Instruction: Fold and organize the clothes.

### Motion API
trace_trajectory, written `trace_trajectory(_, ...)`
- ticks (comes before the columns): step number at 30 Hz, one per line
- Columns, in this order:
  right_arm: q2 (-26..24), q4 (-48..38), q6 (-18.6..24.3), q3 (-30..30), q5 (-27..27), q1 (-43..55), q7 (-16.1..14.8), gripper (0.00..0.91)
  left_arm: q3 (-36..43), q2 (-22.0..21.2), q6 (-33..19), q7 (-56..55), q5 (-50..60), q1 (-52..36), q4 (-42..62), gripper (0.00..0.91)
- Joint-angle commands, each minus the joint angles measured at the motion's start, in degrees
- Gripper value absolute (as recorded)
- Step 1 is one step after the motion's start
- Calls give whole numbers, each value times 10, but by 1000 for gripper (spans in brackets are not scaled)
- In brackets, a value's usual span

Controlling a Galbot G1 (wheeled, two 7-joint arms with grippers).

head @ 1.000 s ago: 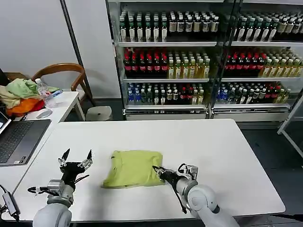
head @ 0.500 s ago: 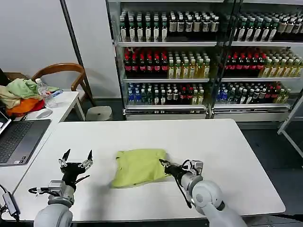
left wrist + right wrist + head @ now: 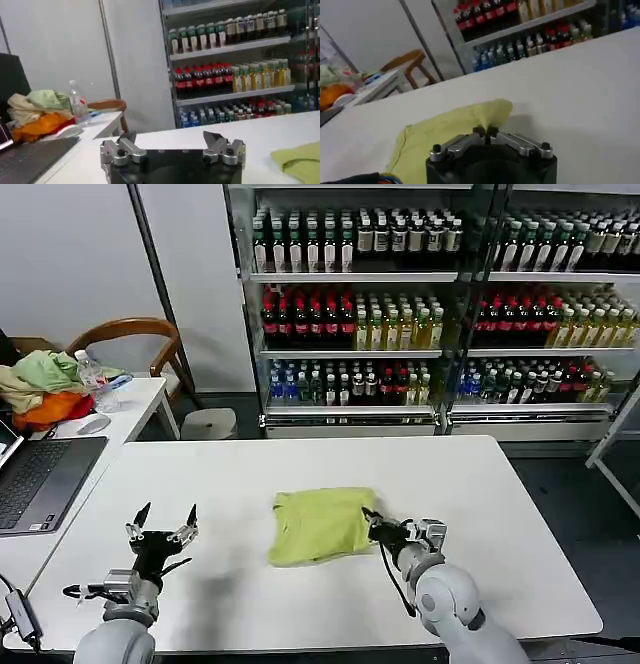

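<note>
Since a second ago the folded T-shirt [image 3: 322, 525] has slid across the white tabletop [image 3: 500, 504] toward the robot's right, from about the middle of the near half to about the centre of the tabletop, and the right gripper [image 3: 371, 522] has travelled with it. That gripper sits at the shirt's right edge, and in the right wrist view its fingers [image 3: 479, 133] are pinched together on a little peak of the lime fabric [image 3: 460, 125], so it's got a proper hold on the edge. Rest of the shirt lies flat-ish on the tabletop as a rough rectangle, a few soft wrinkles, no print that I can see. The left gripper [image 3: 161, 521] hasn't really budged: it hovers over the near left part of the tabletop, well apart from the shirt, fingers [image 3: 127, 145] spread wide with nothing between them. In the left wrist view a corner of the shirt [image 3: 300, 160] pokes in at the edge. Off on the side desk there's a laptop [image 3: 40, 479], a heap of pale green, tan and orange garments [image 3: 40, 389] and a water bottle [image 3: 92, 379]. Drink shelves [image 3: 440, 304] fill the back wall.
</note>
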Motion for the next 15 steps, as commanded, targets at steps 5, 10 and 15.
trace_trajectory(5,-20,26,17,11,-55,-6,-3,0,0,0,-6,0,2,3,1,907)
trace_trajectory(10,-25,13,3,14,-55,3,-3,0,4,-3,-7,0,5,5,0,907)
trace_trajectory(15,-28,5,3,14,-85,1,-16,907,4,-3,-6,0,5,5,-1,907)
